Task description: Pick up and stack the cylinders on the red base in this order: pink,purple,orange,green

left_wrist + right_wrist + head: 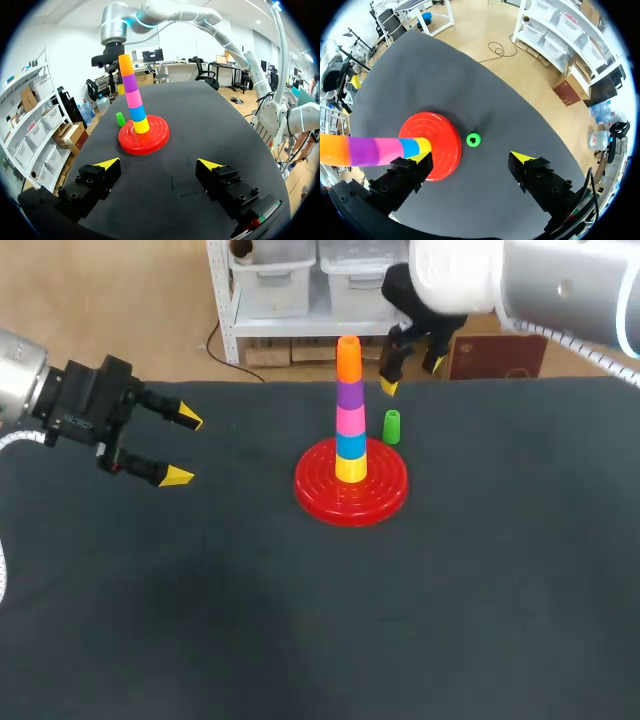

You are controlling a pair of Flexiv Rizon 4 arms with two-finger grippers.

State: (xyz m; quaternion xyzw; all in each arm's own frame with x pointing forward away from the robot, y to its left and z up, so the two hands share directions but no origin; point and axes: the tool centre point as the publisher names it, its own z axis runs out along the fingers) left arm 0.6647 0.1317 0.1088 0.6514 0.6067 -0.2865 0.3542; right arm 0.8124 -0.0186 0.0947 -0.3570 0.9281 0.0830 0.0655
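On the red base [351, 490] [144, 136] [434, 145] stands a stack, bottom to top yellow, blue, pink, purple, orange [348, 358] [126, 65] [334, 150]. A small green cylinder [392, 426] [120, 119] [473, 140] stands upright on the cloth just right of the base. My right gripper [410, 375] [472, 157] hangs open to the right of and behind the stack, with nothing between its fingers; the green cylinder lies below it. My left gripper [180, 447] [157, 163] is open and empty at the table's left, well apart from the base.
The dark cloth table [320, 620] holds nothing else. Its far edge runs just behind the base and the right gripper.
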